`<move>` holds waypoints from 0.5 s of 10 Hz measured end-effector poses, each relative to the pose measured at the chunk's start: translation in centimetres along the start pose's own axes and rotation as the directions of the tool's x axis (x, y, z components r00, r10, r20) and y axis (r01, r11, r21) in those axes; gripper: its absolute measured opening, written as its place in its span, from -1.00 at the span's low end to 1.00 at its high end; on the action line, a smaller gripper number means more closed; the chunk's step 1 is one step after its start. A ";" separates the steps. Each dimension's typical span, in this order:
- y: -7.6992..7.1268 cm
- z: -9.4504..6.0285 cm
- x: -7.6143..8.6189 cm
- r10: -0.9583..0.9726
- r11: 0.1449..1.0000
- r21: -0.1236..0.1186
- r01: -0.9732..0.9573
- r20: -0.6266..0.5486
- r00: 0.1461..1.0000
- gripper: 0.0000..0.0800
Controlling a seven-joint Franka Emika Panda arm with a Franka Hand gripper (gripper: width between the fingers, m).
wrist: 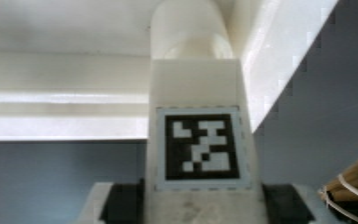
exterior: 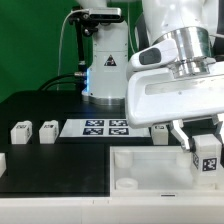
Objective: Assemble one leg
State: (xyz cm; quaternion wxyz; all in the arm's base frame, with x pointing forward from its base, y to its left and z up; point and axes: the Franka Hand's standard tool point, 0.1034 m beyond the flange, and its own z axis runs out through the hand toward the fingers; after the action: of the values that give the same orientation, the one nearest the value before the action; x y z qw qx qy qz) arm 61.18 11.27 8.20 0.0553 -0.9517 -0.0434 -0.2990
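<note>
My gripper (exterior: 206,152) is shut on a white leg (exterior: 208,162) with a black-and-white tag on its face. It holds the leg upright over the right part of the large white tray-shaped panel (exterior: 150,170). In the wrist view the leg (wrist: 197,110) runs straight out from between the black finger pads (wrist: 130,202), its far end against the panel's white wall (wrist: 87,70). Whether the leg's end touches the panel I cannot tell. Two more legs (exterior: 19,131) (exterior: 48,130) lie on the black table at the exterior view's left.
The marker board (exterior: 105,127) lies flat behind the panel. Another small white block (exterior: 160,129) sits just behind the panel beside the marker board. A white robot base (exterior: 105,60) with cables stands at the back. A white part shows at the far left edge (exterior: 3,160).
</note>
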 end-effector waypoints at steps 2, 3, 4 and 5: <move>0.0 0.0 0.0 0.003 1.000 -0.003 -0.003 0.000 1.000 -0.26; 0.0 0.0 0.0 0.004 1.000 -0.002 -0.004 0.008 1.000 -0.26; 0.0 0.1 -0.3 0.004 1.000 0.000 -0.004 0.022 1.000 0.00; 0.0 0.1 -0.3 0.004 1.000 0.000 -0.004 0.022 1.000 0.00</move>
State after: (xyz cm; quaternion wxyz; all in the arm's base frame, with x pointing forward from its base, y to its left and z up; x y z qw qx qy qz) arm 61.01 11.28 7.90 0.0554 -0.9550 -0.0419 -0.2885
